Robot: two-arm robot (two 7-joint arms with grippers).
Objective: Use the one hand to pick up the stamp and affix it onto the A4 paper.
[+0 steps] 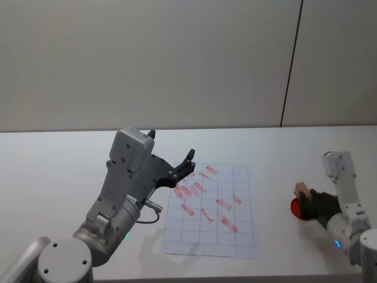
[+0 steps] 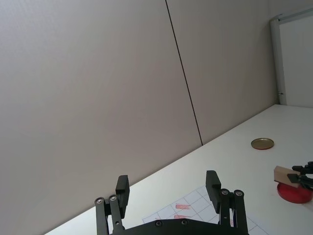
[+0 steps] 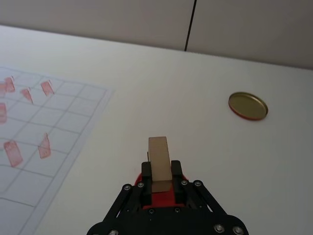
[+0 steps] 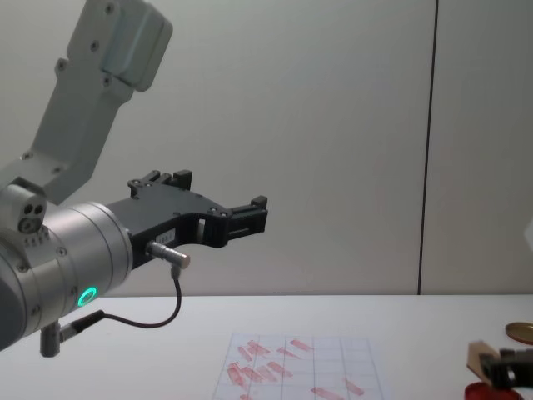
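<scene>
Here right gripper (image 3: 161, 170) clamps the stamp (image 3: 159, 154) over the ink pad (image 2: 293, 194) (left gripper (image 2: 167, 181) wide apart, raised).

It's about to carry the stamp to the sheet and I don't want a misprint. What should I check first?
1. Grip: ok, right gripper shut on the stamp.
2. Stamp inked: cannot tell, it is at the red ink pad, its face hidden.
3. Free cells on the A4 paper: ok, many unmarked.
4. Table between pad and paper: ok, bare.
5. Left gripper: ok, open, raised high by the paper's left edge.
6. Brass disc: ok, apart from the pad.
</scene>
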